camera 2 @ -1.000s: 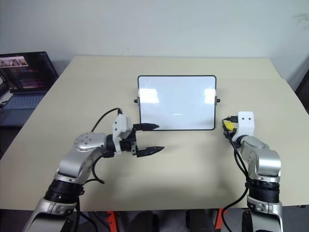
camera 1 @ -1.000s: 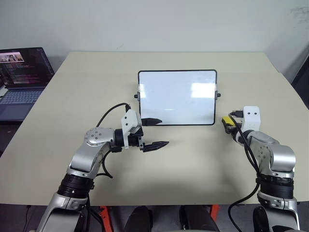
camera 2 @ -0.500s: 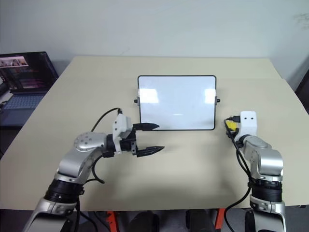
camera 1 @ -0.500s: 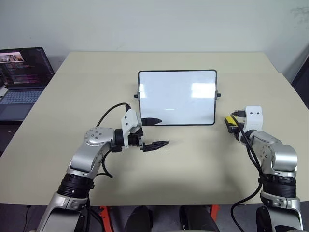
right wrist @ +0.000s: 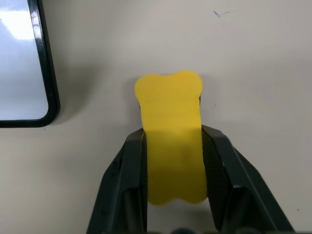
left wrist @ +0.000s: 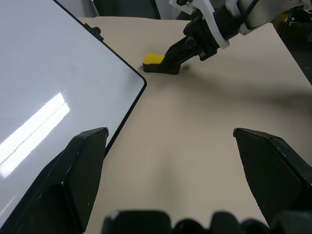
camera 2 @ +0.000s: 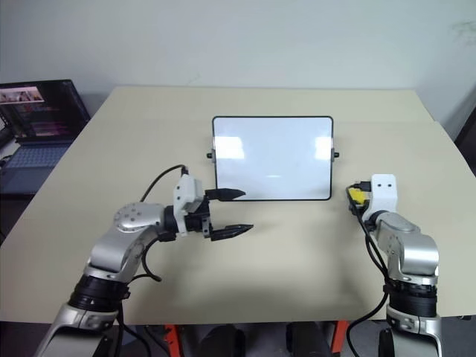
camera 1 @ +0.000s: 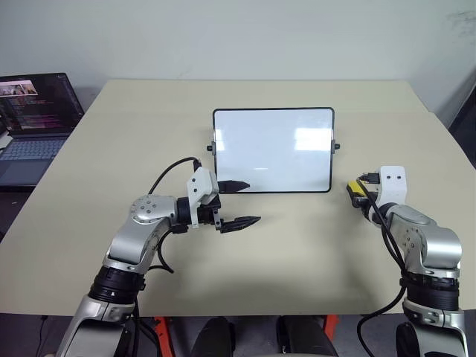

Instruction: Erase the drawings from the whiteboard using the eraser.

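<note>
The whiteboard (camera 1: pixel 273 149) stands in the middle of the table, its black-framed surface plain white with glare. The drawings are out of view. The yellow eraser (right wrist: pixel 168 97) sits low over the table just off the board's near right corner, and my right gripper (right wrist: pixel 173 131) is shut on its long sides. From the head, the eraser (camera 1: pixel 352 187) sticks out ahead of the right gripper (camera 1: pixel 360 192). My left gripper (camera 1: pixel 242 204) hovers open by the board's near left corner with nothing between its fingers. The left wrist view shows the board's corner (left wrist: pixel 73 87) and the held eraser (left wrist: pixel 154 59).
An open dark laptop (camera 1: pixel 33 119) stands off the table's far left side. The beige table (camera 1: pixel 297 253) has bare room in front of the board and between my arms. The board's small knobs (camera 1: pixel 336 146) stick out at its short sides.
</note>
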Controlling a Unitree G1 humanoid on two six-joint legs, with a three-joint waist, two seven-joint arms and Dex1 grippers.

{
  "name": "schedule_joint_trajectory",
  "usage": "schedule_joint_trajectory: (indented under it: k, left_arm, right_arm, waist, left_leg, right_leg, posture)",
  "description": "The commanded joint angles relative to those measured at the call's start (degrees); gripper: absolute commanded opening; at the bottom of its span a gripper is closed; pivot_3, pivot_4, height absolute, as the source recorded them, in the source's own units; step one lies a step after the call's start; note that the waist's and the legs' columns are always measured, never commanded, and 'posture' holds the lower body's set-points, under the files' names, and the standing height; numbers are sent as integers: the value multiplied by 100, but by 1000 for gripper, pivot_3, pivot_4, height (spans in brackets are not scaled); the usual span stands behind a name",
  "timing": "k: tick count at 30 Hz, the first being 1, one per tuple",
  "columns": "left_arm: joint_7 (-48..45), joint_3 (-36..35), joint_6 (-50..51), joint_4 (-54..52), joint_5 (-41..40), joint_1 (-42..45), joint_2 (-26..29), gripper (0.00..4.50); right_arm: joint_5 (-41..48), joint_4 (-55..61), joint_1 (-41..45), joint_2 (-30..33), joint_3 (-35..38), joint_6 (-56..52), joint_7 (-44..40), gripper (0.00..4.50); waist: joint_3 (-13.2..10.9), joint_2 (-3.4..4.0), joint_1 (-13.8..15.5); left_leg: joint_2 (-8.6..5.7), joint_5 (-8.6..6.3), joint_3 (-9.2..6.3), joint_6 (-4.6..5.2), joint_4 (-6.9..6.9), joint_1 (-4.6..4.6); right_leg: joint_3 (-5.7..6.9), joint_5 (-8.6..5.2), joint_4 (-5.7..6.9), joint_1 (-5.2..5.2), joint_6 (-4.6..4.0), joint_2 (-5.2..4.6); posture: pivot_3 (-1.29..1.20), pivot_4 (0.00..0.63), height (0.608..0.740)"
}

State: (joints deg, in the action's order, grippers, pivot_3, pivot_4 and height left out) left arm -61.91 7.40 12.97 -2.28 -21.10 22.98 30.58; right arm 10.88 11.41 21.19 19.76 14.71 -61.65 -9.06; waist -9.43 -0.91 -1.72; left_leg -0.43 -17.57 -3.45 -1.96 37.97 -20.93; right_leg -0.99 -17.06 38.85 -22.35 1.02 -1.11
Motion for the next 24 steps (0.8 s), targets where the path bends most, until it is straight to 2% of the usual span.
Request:
schedule_joint_trajectory:
  k: [1, 10, 17, 24]
  left_arm:
    - [-13, -108, -129, -40, 20, 109, 29, 4500]
    - [-17, -91, -179, 12, 21, 141, 15, 4500]
    - [21, -139, -212, 6, 35, 131, 33, 4500]
    - [1057, -863, 378, -712, -318, -80, -66, 4500]
  right_arm:
    - [81, 132, 3, 39, 100, -7, -15, 1551]
    - [73, 132, 3, 68, 101, 2, -26, 4465]
    - [103, 306, 48, 69, 160, -127, 7, 4465]
    - [239, 1334, 176, 28, 506, -794, 229, 4465]
  waist:
    - [0, 0, 0]
    - [0, 0, 0]
    - [0, 0, 0]
    - [0, 1, -1]
  left_leg:
    - [0, 0, 0, 0, 0, 0]
    - [0, 0, 1, 0, 0, 0]
    - [0, 0, 1, 0, 0, 0]
    - [1, 0, -2, 0, 0, -2]
  right_leg:
    - [-1, 0, 0, 0, 0, 0]
    - [-1, 0, 0, 0, 0, 0]
    - [-1, 0, 0, 0, 0, 0]
    - [0, 0, 0, -1, 0, 0]
  posture:
    - [0, 150, 740]
    - [0, 150, 740]
    - [0, 150, 740]
    - [0, 150, 740]
